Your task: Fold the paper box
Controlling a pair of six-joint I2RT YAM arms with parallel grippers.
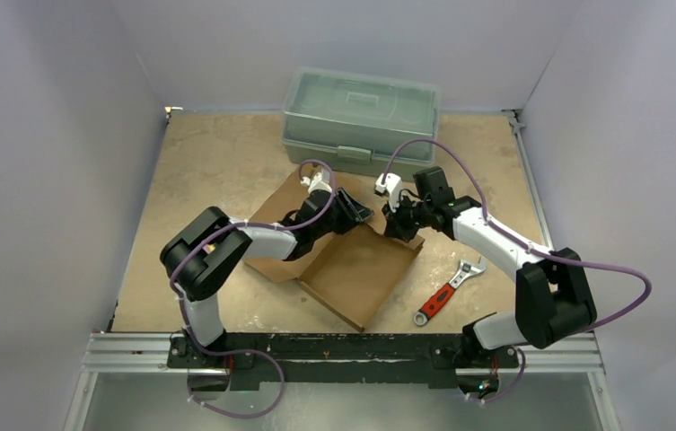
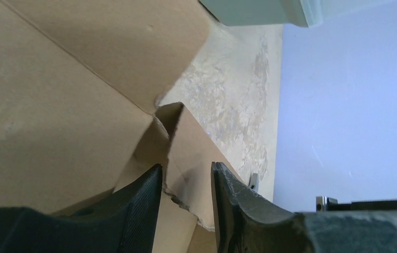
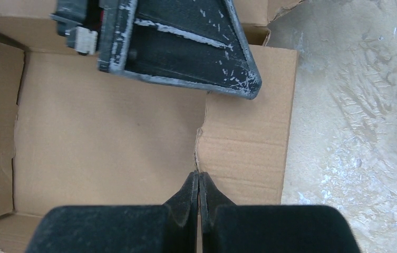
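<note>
The paper box point(image 1: 361, 269) is brown corrugated cardboard, partly folded, in the middle of the table. My left gripper point(image 1: 356, 214) reaches over its far edge. In the left wrist view that gripper point(image 2: 185, 180) is open, and a raised flap point(image 2: 191, 142) with a torn edge stands between its fingers point(image 2: 148, 192). My right gripper point(image 1: 394, 224) is at the box's far right corner. In the right wrist view it point(image 3: 199, 176) is shut, with its tips at a slit between the box's panel point(image 3: 106, 132) and a side flap point(image 3: 249, 132). The left gripper's finger point(image 3: 185, 47) shows above.
A grey-green plastic toolbox point(image 1: 361, 117) stands at the back, close behind both grippers. A red-handled adjustable wrench point(image 1: 446, 289) lies on the table to the right of the box. White walls enclose the table on three sides.
</note>
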